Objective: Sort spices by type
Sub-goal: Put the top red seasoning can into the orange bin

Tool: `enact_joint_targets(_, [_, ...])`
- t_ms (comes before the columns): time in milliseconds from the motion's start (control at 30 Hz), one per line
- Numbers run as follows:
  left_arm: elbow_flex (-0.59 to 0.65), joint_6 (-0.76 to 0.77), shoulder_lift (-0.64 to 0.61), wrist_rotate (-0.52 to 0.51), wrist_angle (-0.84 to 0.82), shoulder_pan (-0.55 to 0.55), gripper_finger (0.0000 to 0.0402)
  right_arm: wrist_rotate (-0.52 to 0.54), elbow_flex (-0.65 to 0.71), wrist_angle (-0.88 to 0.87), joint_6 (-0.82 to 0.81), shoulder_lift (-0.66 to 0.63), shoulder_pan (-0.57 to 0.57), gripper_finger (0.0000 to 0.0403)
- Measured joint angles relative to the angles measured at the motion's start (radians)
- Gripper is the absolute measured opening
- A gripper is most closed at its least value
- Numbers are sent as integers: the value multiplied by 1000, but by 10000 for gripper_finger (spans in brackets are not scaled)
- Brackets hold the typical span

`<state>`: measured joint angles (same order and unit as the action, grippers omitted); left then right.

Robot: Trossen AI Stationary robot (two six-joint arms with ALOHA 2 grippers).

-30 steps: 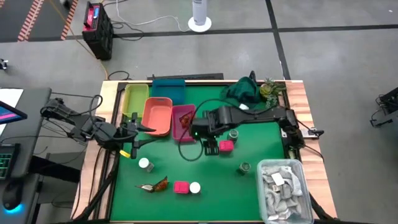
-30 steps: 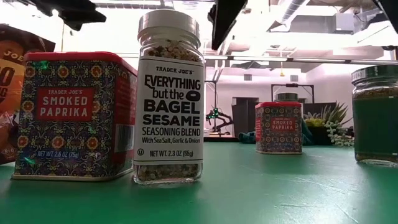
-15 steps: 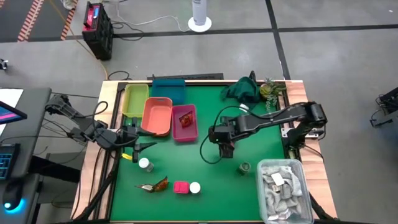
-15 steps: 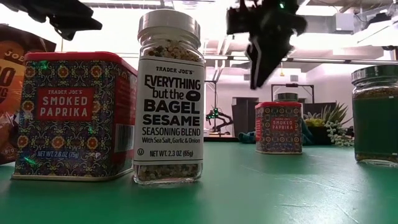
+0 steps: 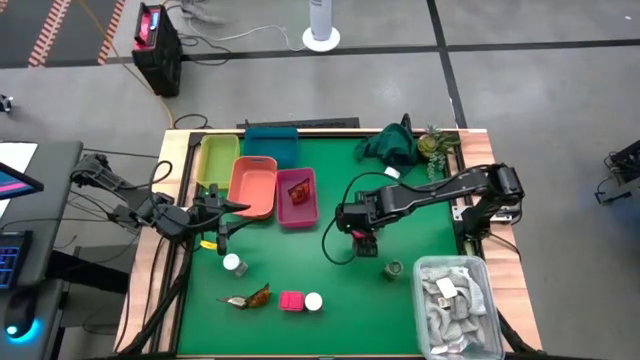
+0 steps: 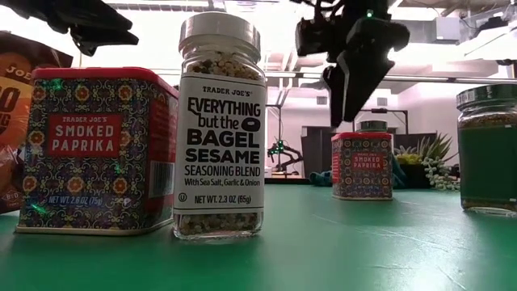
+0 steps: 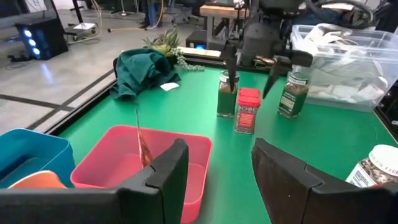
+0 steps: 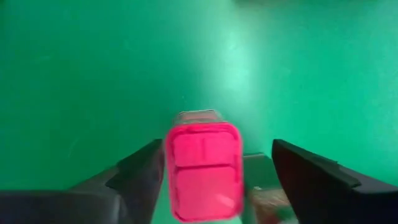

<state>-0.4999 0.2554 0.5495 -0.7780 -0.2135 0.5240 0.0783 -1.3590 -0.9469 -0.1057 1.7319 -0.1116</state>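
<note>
My right gripper (image 5: 364, 238) is open and points down over a pink square tin (image 8: 202, 171); its fingers stand on either side of the tin's top without touching. A green-topped jar (image 7: 227, 93) stands just behind that tin, another (image 5: 393, 268) nearer the bin. Along the near edge stand a white-topped jar (image 5: 233, 264), a reddish sachet (image 5: 250, 297), a second pink tin (image 5: 291, 301) and a second white-topped jar (image 5: 313, 300). One sachet (image 5: 297, 193) lies in the pink tray. My left gripper (image 5: 222, 228) hovers open by the orange tray.
Four trays sit at the far left: yellow-green (image 5: 215, 160), teal (image 5: 270, 143), orange (image 5: 253, 185) and pink (image 5: 283, 212). A dark green cloth (image 5: 392, 147) and a plant lie at the far edge. A clear bin of grey cloths (image 5: 478, 300) fills the near right corner.
My right gripper has swung away from the pink tray toward the table's right and near edge, tipped to point down, and come to stand over the pink tin. None of the spices has moved.
</note>
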Motion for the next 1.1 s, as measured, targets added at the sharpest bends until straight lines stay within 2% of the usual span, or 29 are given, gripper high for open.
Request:
enact_joint_targets(133, [0,-4,0,0,-3,0,169,-2,0,-13,-10,21,1,390])
enact_joint_targets(200, [0,-5,0,0,-7,0,169,-2,0,-21,-10,25,0,395])
enact_joint_targets(467, [0,-7,0,1,-31,0,169,-3,0,-5,7,27,0,351])
enact_joint_targets(733, [0,-5,-1,4,-54,0,169,-25,0,-13,24,132,0,310])
enact_joint_targets(867, [0,-5,-1,4,-60,0,169,-25,0,-17,36,172,1,271])
enact_joint_targets(967, [0,-6,-1,3,-60,0,169,-27,-8,-20,53,185,1,228])
enact_joint_targets(1100, [0,-10,-1,3,-60,0,169,-27,-50,-19,77,189,3,223])
